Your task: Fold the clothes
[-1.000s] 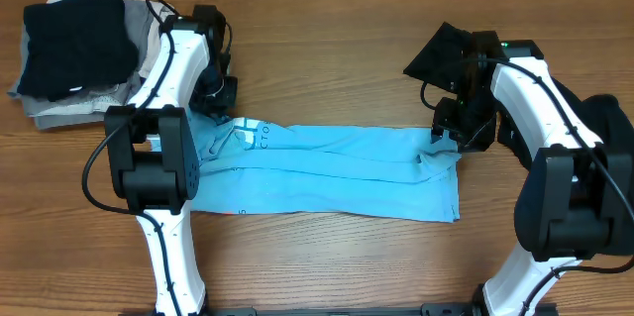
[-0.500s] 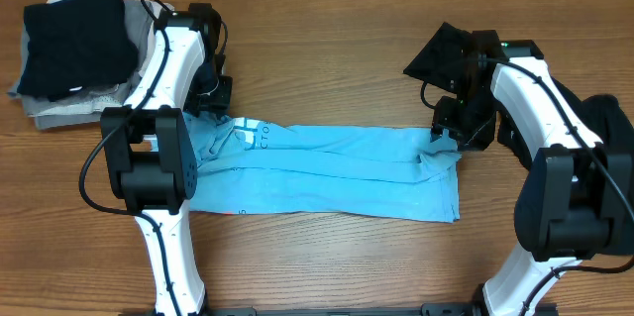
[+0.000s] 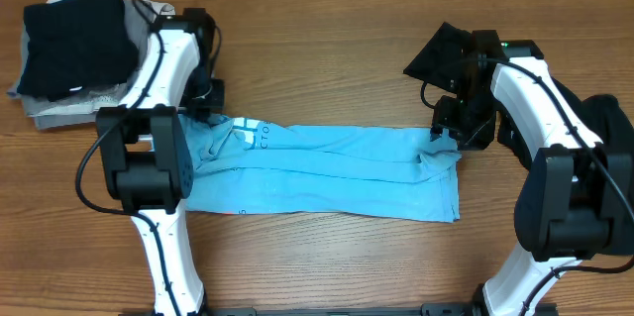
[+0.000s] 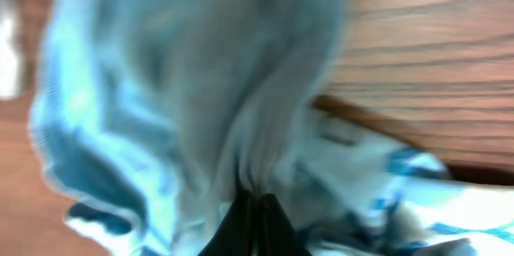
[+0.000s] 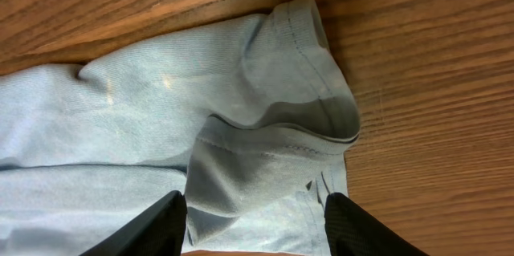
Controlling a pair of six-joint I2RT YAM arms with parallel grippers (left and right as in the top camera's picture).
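Light blue T-shirt [image 3: 327, 169] lies folded into a long strip across the middle of the wooden table [image 3: 347, 49], running left to right. White print shows near its left end.

Left gripper [image 3: 212, 106] is at the strip's far-left corner. In the blurry left wrist view its fingers [image 4: 250, 222] are pressed together with blue cloth bunched and pinched between them.

Right gripper [image 3: 446, 132] is at the strip's far-right corner. In the right wrist view its fingers [image 5: 152, 225] are spread wide, either side of a hemmed fold of the shirt [image 5: 265, 160]; nothing is clamped.

Black garment [image 3: 74, 44] sits on a grey folded pile [image 3: 45, 113] at the far-left of the table, apart from the shirt.
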